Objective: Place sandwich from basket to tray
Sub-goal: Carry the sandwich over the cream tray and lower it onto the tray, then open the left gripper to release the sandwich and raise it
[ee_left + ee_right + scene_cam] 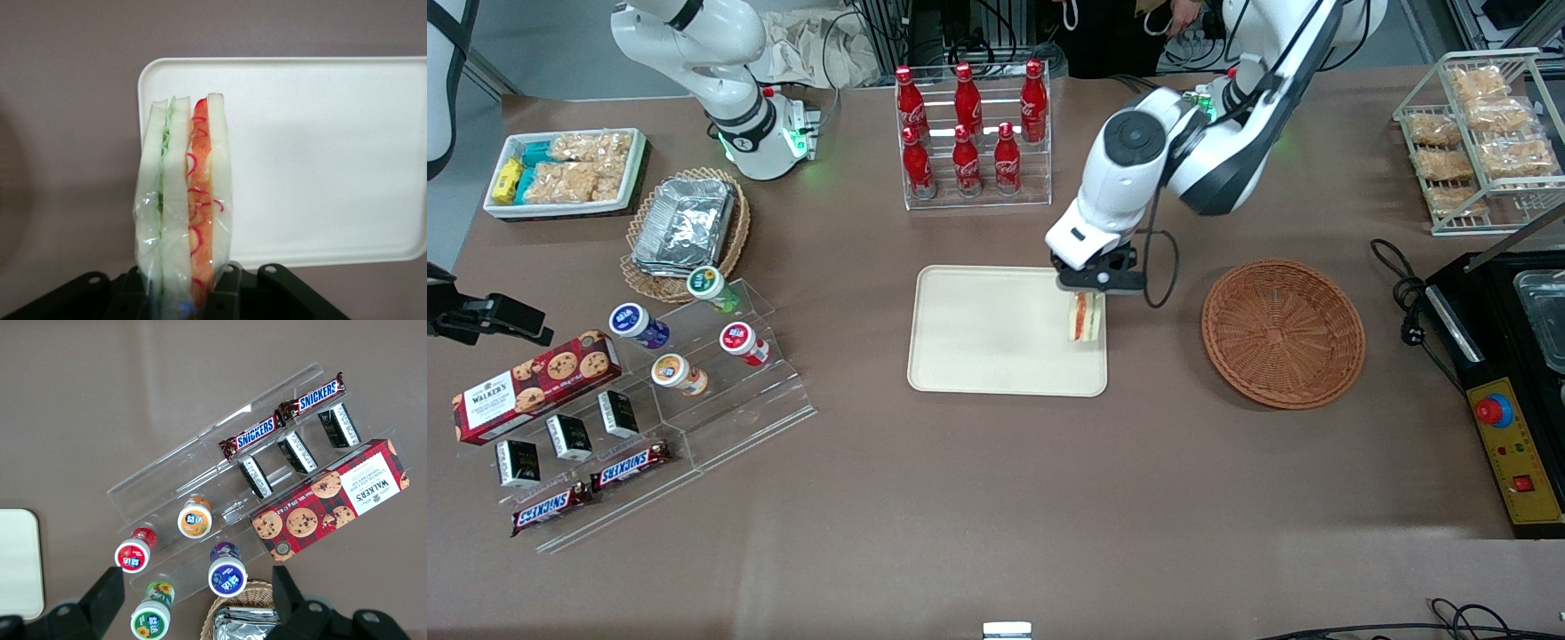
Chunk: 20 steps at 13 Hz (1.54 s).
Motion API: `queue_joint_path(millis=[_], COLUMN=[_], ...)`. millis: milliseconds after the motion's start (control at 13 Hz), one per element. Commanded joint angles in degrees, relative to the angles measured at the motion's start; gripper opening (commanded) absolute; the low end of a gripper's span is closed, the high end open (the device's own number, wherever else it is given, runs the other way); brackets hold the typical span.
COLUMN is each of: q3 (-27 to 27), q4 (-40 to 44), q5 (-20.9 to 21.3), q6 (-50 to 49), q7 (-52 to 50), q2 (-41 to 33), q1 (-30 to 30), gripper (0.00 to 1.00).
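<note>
One wrapped sandwich (1083,318), carried on edge with its bread and orange-red filling layers running vertically, hanging over the tray (996,333) at the edge nearest the basket (1282,332). Held that way probably because of a pinch across the flat bread faces, keeping the layers pressed together instead of sliding apart. Seemingly not yet resting on the tray surface, though contact impossible to confirm from the front view. Looked like the tail of the carry, with lowering and release left to do.

Clenched on the sandwich: the end effector (1097,281), directly above the tray's basket-side edge, fingers narrowed to about the thickness of the wedge. Seen in the wrist view pressing the clear film against both outer slices, with the black end effector (190,293) body framing the wedge's base and the sandwich (183,207) projecting out over the tray (320,153) corner and the brown tabletop (67,133) beside it. Nothing else touched by the fingers.

Left bare of contents and standing well apart from the tray toward the working arm's end of the tabletop (978,498): the basket. Left free on the tray: nearly the whole cream surface, so plenty of room for setting the wedge down farther from the rim.
</note>
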Motion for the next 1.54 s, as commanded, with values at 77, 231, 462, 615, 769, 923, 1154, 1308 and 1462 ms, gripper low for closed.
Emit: queue_joint_path(millis=[77, 231, 462, 615, 769, 923, 1154, 1308, 1462], q3=[0.0, 0.0, 0.1, 0.1, 0.1, 0.1, 0.1, 0.1, 0.1], q4=[-0.3, -0.4, -0.3, -0.1, 0.1, 0.2, 0.9, 3.2, 8.7], q5=[9.9, 15.3, 20.2, 20.5, 20.4, 20.3, 19.4, 14.9, 7.9], q6=[7.5, 10.6, 11.1, 11.1, 11.1, 10.9, 9.0, 3.6, -5.9], q7=[-3.9, -7.4, -10.4, -10.5, -10.7, -11.8, -11.8, -11.5, -11.1], q2=[8.8, 12.6, 15.3, 15.8, 15.5, 15.1, 11.7, 8.0, 3.1], q1=[-0.8, -0.8, -0.7, -0.8, -0.6, -0.3, -0.1, -0.1, -0.1], gripper=[0.0, 0.0, 0.07, 1.0, 1.0, 1.0, 1.0, 1.0, 1.0])
